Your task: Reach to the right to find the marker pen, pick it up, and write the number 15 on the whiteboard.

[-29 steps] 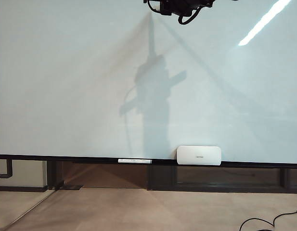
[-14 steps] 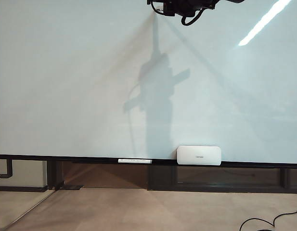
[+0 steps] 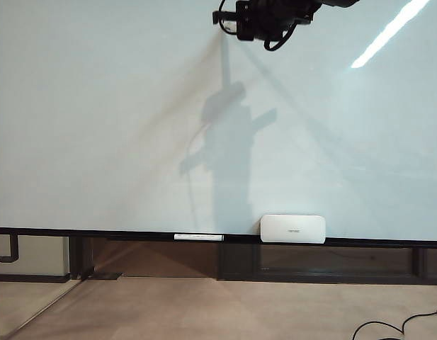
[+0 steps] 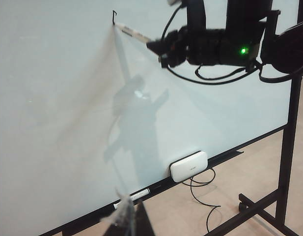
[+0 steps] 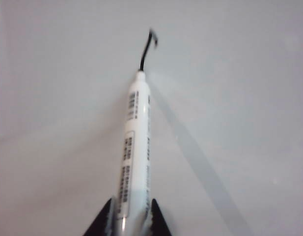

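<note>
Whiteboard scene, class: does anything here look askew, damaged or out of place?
Nothing stands out. The large glossy white whiteboard looks undamaged; the small white rounded eraser and thin white pen sit on its dark rail. The right gripper, jaws shut on the slim white marker pen, has begun a short black stroke.

The marker pen (image 5: 135,157), a slim white barrel with printed black labels, is sitting clamped at its back end between my right gripper (image 5: 130,216) fingers, and it is pointing its black tip straight against the whiteboard (image 3: 98,127). The whiteboard is standing upright, a very large glossy white surface with a thin dark frame and a dark rail along its lower edge. A short black stroke (image 5: 147,49) with a small hook at its far end is running from the pen's tip, high on the board.
</note>
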